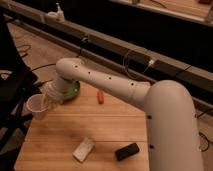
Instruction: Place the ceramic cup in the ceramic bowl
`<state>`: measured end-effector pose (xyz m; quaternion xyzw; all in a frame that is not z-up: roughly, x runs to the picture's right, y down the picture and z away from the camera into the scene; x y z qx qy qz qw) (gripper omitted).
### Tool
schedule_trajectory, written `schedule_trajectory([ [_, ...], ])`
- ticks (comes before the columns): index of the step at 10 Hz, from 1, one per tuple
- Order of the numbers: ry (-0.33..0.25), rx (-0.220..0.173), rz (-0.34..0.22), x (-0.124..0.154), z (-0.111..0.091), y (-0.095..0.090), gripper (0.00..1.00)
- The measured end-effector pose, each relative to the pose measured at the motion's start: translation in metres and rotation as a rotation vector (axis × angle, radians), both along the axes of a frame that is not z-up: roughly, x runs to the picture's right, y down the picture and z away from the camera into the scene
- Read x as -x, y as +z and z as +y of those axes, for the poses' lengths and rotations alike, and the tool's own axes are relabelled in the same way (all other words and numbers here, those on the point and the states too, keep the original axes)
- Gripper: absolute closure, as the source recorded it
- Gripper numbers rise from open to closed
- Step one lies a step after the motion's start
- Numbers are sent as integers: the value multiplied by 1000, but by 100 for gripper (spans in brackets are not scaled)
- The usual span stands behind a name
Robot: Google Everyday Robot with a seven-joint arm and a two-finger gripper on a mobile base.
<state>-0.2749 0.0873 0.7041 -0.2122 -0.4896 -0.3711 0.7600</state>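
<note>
The small white ceramic cup (37, 106) hangs above the left edge of the wooden table, tilted, with my gripper (48, 100) shut on its rim side. The white arm reaches across from the lower right. Just behind and to the right of the gripper, the dark-green ceramic bowl (74, 91) rests on the table's far left; the arm's wrist covers much of it. The cup is left of the bowl, not over it.
An orange carrot-like item (100, 96) lies right of the bowl. A pale rectangular block (84, 149) and a black object (126, 151) lie near the front of the wooden table (100, 125). A dark chair stands off the table's left edge.
</note>
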Motion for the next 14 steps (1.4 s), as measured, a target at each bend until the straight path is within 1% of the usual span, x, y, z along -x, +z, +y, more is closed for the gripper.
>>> schedule_trajectory([
  [2,33,-34,14,-9,-25,9,100],
  [4,69,-61,38,-26,-53,19,100],
  [6,110,-84,64,-45,-80,30,100],
  [8,161,-97,70,-59,-104,43,100],
  [9,181,-97,72,-65,-113,49,100],
  [10,208,-94,79,-72,-124,62,100],
  [11,235,-81,75,-77,-134,77,100],
  [13,259,-60,56,-74,-141,90,100],
  [14,264,-58,55,-75,-143,92,100],
])
